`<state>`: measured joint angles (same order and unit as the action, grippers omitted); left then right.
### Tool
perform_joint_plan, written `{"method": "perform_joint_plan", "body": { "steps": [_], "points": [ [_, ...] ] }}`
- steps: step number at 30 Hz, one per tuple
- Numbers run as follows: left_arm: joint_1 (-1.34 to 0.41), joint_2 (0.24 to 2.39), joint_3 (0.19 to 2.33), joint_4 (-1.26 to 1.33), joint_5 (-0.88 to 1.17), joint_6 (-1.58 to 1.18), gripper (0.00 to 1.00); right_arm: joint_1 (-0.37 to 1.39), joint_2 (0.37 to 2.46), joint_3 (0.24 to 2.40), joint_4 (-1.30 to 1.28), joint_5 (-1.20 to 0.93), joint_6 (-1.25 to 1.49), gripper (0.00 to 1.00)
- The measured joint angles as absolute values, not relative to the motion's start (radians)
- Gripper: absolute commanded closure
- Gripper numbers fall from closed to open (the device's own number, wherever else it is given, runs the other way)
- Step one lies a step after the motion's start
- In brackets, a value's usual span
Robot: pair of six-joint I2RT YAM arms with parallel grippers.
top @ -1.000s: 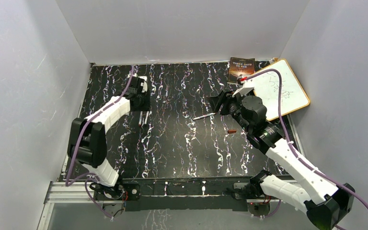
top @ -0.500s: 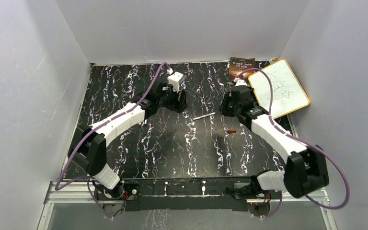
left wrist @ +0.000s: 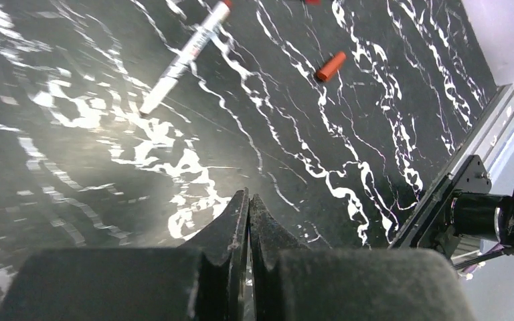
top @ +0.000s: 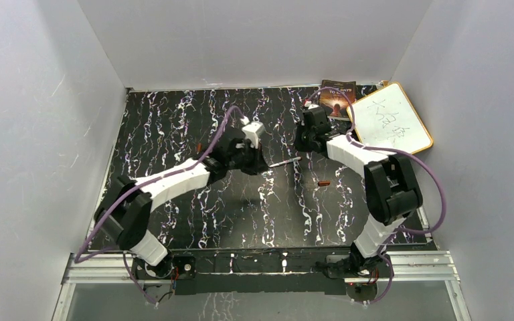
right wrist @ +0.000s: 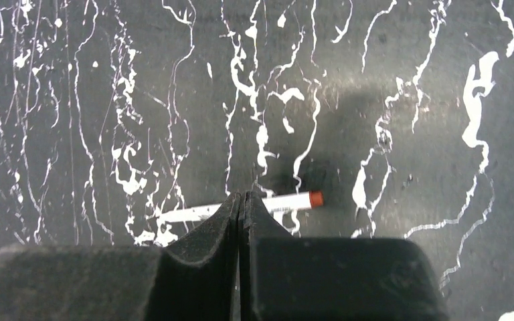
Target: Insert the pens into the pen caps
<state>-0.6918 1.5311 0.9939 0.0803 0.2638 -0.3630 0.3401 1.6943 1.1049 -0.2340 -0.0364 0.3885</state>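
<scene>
Approach stage, nothing grasped: left fingers (left wrist: 231, 227) and right fingers (right wrist: 224, 221) pressed shut, empty. Next: opening over the pen (left wrist: 184, 57), then fetching the cap (left wrist: 330, 66) (reddish-brown, lying apart).

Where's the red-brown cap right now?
In the top view, the cap lies loose on the table, right of centre, just right of the pen and closer to the near edge.

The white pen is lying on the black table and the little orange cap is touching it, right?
Not quite. The white pen does lie on the black table, but the little orange cap is not touching it. It lies apart from the pen, as the left wrist view shows.
</scene>
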Motion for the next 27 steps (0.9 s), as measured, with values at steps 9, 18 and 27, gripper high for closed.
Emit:
{"method": "perform_joint_plan", "body": {
  "steps": [9,18,27],
  "points": [
    [-0.801,1.892,1.086,0.108,0.235,-0.458,1.0,0.339,1.83,1.163,-0.236,-0.033,0.363,1.0],
    [-0.784,2.012,1.226,0.093,0.203,-0.438,1.0,0.339,1.803,1.099,-0.23,-0.034,0.343,1.0],
    [-0.742,2.033,1.257,0.09,0.19,-0.412,1.0,0.339,1.787,1.029,-0.213,-0.045,0.341,1.0]
  ]
}}
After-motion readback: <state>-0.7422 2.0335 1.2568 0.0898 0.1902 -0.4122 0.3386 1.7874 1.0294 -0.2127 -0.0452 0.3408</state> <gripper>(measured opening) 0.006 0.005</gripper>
